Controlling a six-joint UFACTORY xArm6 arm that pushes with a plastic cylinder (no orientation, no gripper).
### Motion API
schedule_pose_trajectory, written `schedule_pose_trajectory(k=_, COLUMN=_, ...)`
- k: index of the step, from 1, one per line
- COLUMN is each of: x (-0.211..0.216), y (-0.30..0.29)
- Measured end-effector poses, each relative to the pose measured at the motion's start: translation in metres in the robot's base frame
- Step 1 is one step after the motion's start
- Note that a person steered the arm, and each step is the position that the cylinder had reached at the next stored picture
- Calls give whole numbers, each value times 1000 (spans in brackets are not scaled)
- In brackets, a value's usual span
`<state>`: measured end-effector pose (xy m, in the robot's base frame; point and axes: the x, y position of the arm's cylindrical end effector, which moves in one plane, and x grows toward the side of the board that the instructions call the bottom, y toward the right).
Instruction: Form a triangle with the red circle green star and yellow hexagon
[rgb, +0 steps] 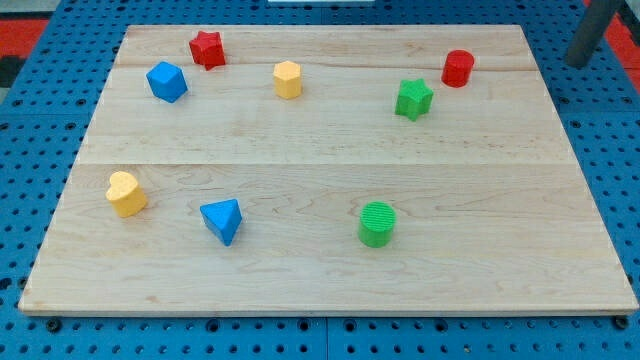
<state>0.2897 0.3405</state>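
The red circle stands near the board's top right. The green star lies just below and left of it, a small gap apart. The yellow hexagon sits at the top centre-left, well left of the green star. My tip is at the view's top right, off the wooden board over the blue pegboard. It is to the right of the red circle and touches no block.
A red star and a blue cube sit at the top left. A yellow heart, a blue triangle and a green circle lie along the lower half. The wooden board rests on blue pegboard.
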Motion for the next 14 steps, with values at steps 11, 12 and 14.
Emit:
schedule_pose_trajectory(k=11, x=-1, y=-310)
schedule_pose_trajectory(k=12, x=-22, y=-318)
schedule_pose_trajectory(k=14, x=-31, y=-359)
